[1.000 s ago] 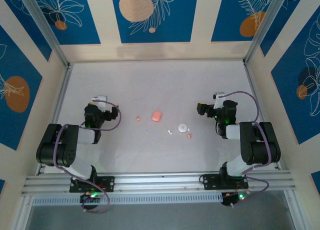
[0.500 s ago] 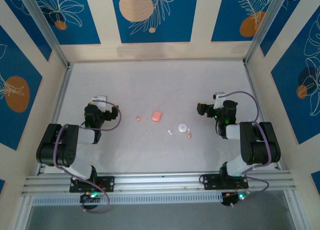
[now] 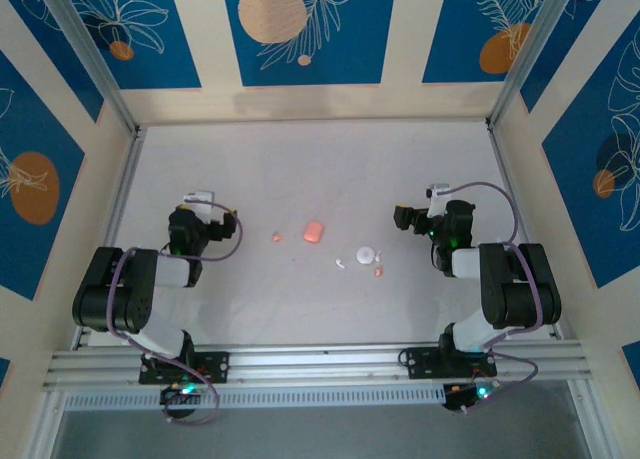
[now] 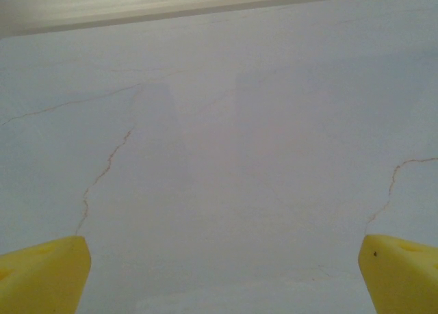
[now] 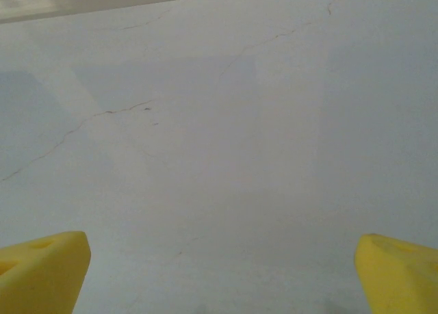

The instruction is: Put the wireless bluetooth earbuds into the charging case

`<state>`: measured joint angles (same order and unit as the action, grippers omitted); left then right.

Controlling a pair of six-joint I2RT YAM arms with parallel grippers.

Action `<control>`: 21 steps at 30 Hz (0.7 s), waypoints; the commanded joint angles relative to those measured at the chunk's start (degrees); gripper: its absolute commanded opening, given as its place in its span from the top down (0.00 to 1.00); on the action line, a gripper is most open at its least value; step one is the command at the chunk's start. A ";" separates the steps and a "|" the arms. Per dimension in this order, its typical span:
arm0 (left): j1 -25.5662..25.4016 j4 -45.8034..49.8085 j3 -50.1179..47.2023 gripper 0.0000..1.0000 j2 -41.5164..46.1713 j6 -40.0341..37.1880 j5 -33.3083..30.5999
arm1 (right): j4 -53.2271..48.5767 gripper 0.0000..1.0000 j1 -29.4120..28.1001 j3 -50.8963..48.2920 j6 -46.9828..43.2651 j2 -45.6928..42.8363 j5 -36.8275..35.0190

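Blue leaf-print wall panels [image 3: 300,29] closed in the white table [image 3: 300,159], which had hairline cracks in both wrist views. Left arm [image 3: 130,289] and right arm [image 3: 510,284] sat folded low at the near edge. A white round disc [image 3: 366,252] and two tiny white objects [image 3: 340,263] lay mid-table, close to the right arm's side. Plain tabletop separated each gripper from the items.

Versus the earlier top views, the arms, case, earbuds and disc sat in the same spots and the jaws were equally wide.

Left gripper [image 4: 222,259] was spread wide over bare table, yellow fingertips [image 4: 41,273] at the frame corners, holding nothing. Right gripper [image 5: 222,259] was the same, fingertips [image 5: 400,273] far apart and empty.

The charging case [image 3: 314,231] lay flat mid-table between the two arms, well apart from both grippers. One earbud [image 3: 277,236] lay just left of the case, on the left gripper's side. The other earbud [image 3: 378,271] lay just beside the disc on its near side, closer to the right gripper. Both were outside the case
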<state>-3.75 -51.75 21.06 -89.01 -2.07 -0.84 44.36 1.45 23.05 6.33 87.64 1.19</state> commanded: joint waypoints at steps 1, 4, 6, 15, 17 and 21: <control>0.58 1.71 1.62 0.00 0.83 -0.16 -0.73 | -1.78 0.01 -0.55 2.07 -1.27 -2.49 -1.50; 0.52 12.26 5.12 0.01 5.87 -0.61 -0.28 | -22.59 0.01 -1.27 10.83 0.40 -8.19 -3.52; 0.17 20.45 8.18 0.04 9.86 -0.77 -0.46 | -37.51 0.01 -1.96 17.83 1.85 -10.53 -3.29; -4.05 51.10 22.67 0.18 19.94 4.47 7.56 | -83.47 0.01 -14.31 44.00 7.75 -6.67 -8.82; -6.10 56.69 25.07 0.20 19.55 4.38 6.69 | -89.35 0.01 -18.19 46.80 9.69 -4.40 -8.40; -9.41 63.48 26.89 0.22 19.74 6.85 7.14 | -96.62 0.17 -23.12 49.06 12.99 0.28 -2.32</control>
<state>-11.49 0.34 46.46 -69.12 2.61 4.45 -37.58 -19.64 71.09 15.84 85.06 -5.10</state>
